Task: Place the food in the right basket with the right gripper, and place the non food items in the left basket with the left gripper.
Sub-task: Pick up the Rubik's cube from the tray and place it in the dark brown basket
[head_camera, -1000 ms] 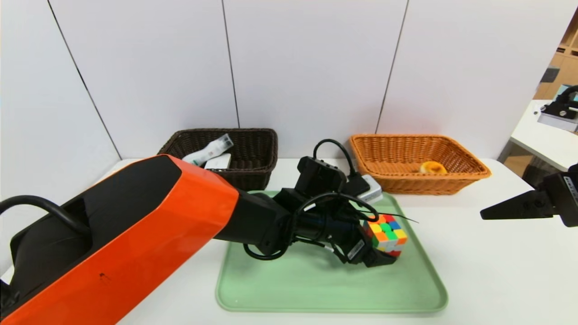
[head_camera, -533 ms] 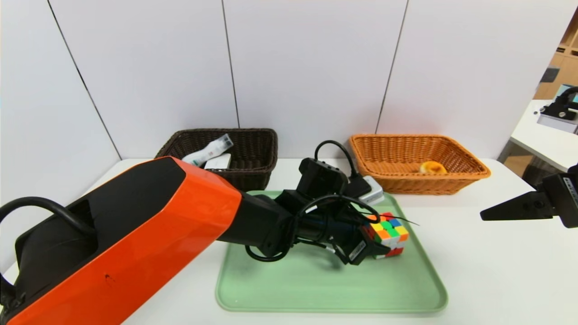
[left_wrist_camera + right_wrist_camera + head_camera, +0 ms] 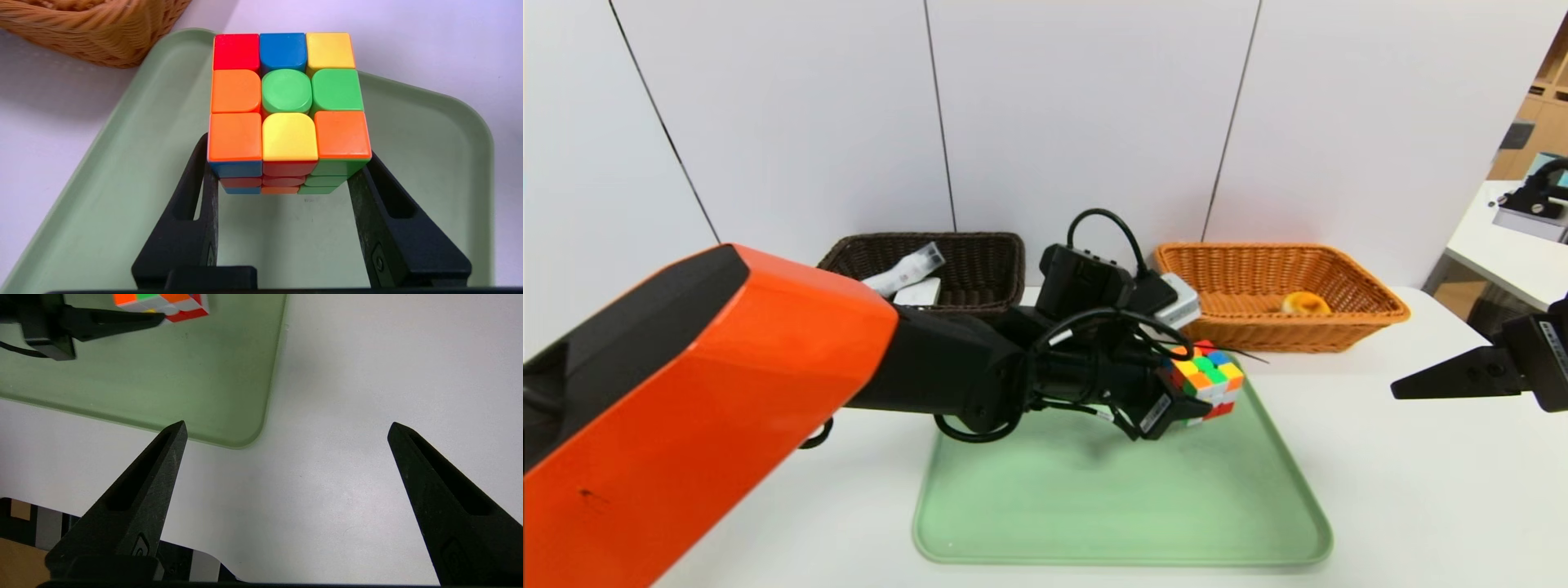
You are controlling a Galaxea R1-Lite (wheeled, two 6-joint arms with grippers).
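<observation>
The head camera looks down from high up, forward over the whole white table (image 3: 1405,490) to the wall. The left wrist camera sits right behind the left gripper (image 3: 286,179), very close to the cube (image 3: 286,102). The right wrist camera looks down past the right gripper (image 3: 286,428). All three see the green tray (image 3: 1111,506).
</observation>
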